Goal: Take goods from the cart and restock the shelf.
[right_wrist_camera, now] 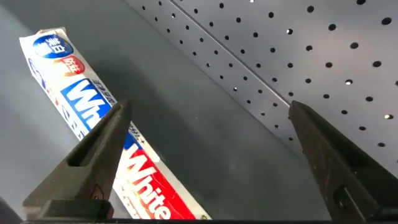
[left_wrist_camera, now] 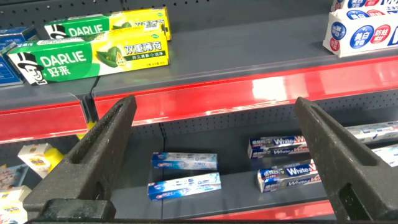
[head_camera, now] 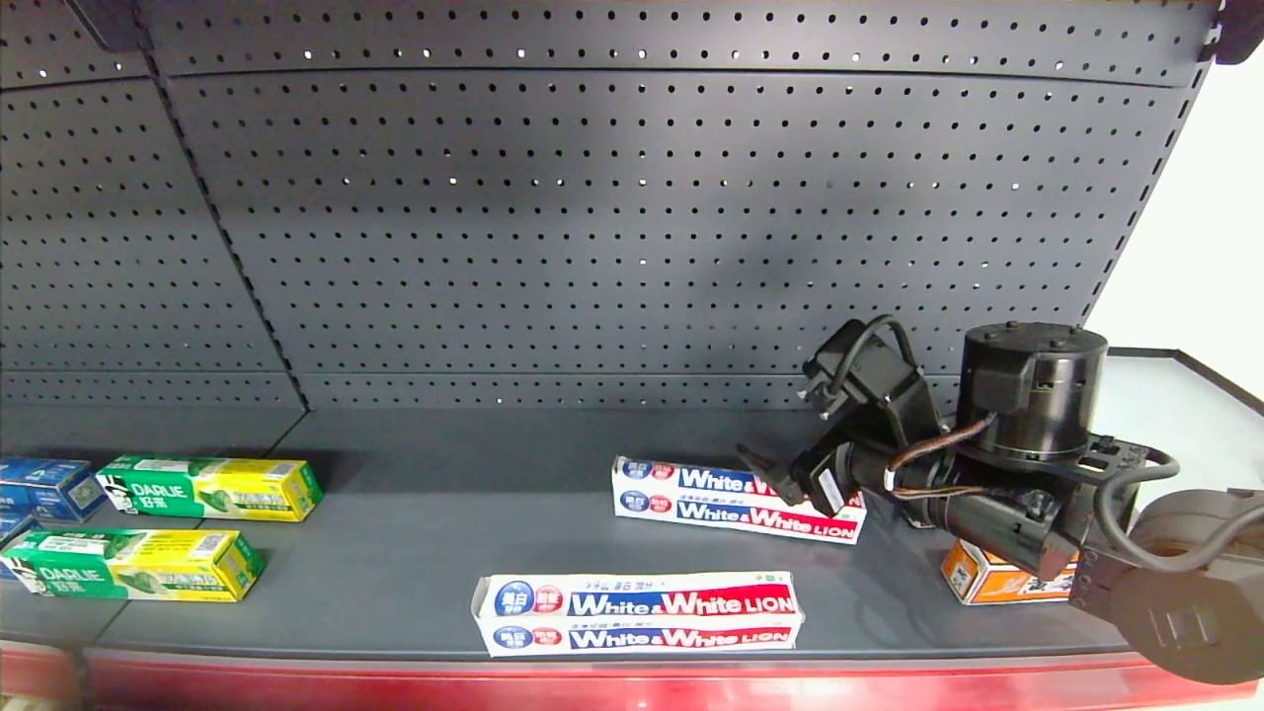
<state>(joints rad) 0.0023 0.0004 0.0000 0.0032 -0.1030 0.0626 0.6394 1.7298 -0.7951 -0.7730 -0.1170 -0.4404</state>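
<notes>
Head view: my right claw (head_camera: 768, 472) sits at the right end of the far white, red-and-blue card toothpaste box (head_camera: 711, 497), which lies left-to-right on the dark grey metal shelf (head_camera: 444, 494). Right wrist view: jaws wide, box beside one finger. Left wrist view: my left claw (left_wrist_camera: 214, 102) is wide and empty, below the shelf edge.

Two white packs (head_camera: 736, 502) (head_camera: 637, 612), two green boxes (head_camera: 212, 487) (head_camera: 133, 565), one orange box (head_camera: 973, 585) and at least two blue boxes (head_camera: 49, 489), cut by the frame's edge, line the upper shelf (head_camera: 444, 513). The lower shelf (left_wrist_camera: 239, 183) carries two light-blue boxes (left_wrist_camera: 185, 161) (left_wrist_camera: 184, 185) and at least four white boxes (left_wrist_camera: 280, 146), some partly hidden.
</notes>
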